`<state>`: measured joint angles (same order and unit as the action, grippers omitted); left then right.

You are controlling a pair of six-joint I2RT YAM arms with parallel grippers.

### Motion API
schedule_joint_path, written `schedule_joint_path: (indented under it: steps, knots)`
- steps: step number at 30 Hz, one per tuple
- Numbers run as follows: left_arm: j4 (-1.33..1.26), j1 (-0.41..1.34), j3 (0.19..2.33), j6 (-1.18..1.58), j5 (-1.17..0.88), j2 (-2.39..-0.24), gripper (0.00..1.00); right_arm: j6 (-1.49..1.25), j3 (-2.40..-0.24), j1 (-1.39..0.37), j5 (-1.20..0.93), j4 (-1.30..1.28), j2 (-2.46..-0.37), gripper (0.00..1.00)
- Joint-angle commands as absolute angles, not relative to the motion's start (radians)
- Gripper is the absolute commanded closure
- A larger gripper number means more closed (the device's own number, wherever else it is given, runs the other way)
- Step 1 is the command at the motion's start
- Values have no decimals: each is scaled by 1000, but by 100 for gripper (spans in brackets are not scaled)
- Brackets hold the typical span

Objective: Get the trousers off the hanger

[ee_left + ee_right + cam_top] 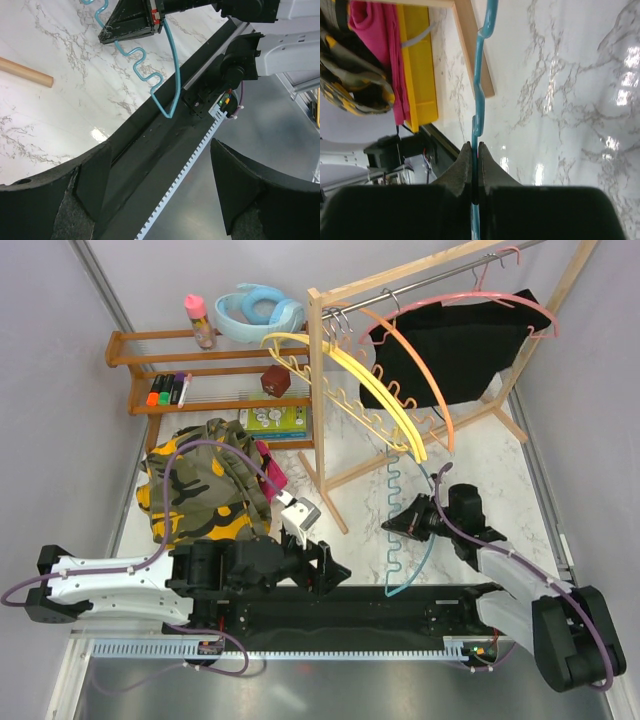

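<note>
My left hand (338, 573) is spread wide, with nothing between its black fingers (95, 185). It sits well above the black base rail (150, 150) at the near edge of the white marble-patterned counter (500, 480).

My right hand (393, 525) is pinched tight on the bare teal wavy wire hanger (392, 490), which is held up above the counter. In my right wrist view the fingertips (465, 165) meet on the wire, and the hanger (479, 105) runs away from them past a foot of the light wooden clothes rack (475, 55).

The olive-and-yellow camouflage cloth trousers (200, 485) lie in a heap at the far left of the counter, just in front of the low brown wooden shelf (200, 365). A magenta cloth garment (270, 468) touches the heap's right edge.

A plain black cloth garment (450, 350) is draped over a pink plastic hanger (520, 310) hooked on the rack's metal rail (450, 275) at the far right. A yellow scalloped hanger (350, 370) and an orange hanger (420, 370) hang bare from the same rail, left of the black garment.
</note>
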<state>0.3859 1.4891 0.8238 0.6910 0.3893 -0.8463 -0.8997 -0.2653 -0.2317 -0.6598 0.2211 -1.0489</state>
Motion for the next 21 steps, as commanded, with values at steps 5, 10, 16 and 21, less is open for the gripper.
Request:
schedule_joint_path:
  steps: [5,10,16,21]
  knots:
    - [315,1465,862,756,357,-854,9,-538,-452,-268,-664,-518,-693,100]
    - [157,1355,827,804,157,-906,7,-575,-486,-293,-736,-708,-502,100]
    - [-136,1284,743,834,121,-986,7,-538,-540,-307,-863,-822,-399,100]
    - [-236,1267,718,847,195,-1029,7,-528,-601,-330,-916,-874,-345,100]
